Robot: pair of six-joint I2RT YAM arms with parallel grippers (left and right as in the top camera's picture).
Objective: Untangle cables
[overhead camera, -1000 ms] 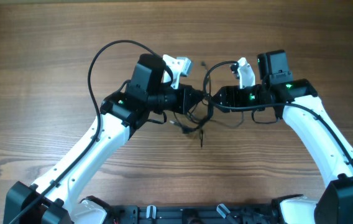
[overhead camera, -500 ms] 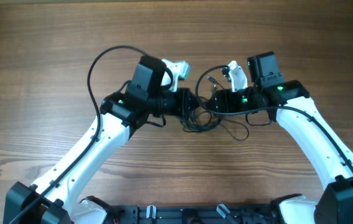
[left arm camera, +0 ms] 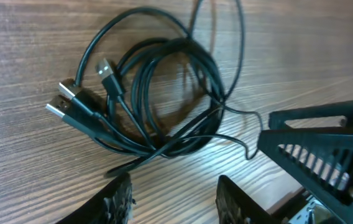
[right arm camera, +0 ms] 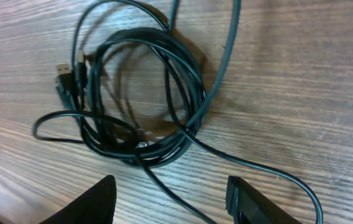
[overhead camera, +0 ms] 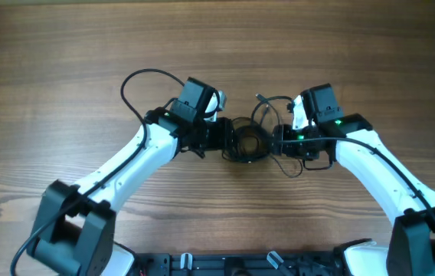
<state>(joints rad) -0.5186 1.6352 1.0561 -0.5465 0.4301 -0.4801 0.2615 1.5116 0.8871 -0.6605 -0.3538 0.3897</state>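
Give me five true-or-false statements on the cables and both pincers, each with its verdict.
1. The cables lie as one coiled bundle on the table. True.
2. The left pincer is clamped on the bundle. False: it is open and empty, with the bundle ahead of it.
3. Plug ends stick out at one side of the bundle. True.
4. The right pincer is shut. False: its fingers stand apart, facing the bundle.
5. The cables are white. False: they are black.

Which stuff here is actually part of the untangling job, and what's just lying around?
Part of the job:
- cables, one tangled coil
- left hand, open
- right hand, open

Just there:
- table
- arm wire, part of the robot
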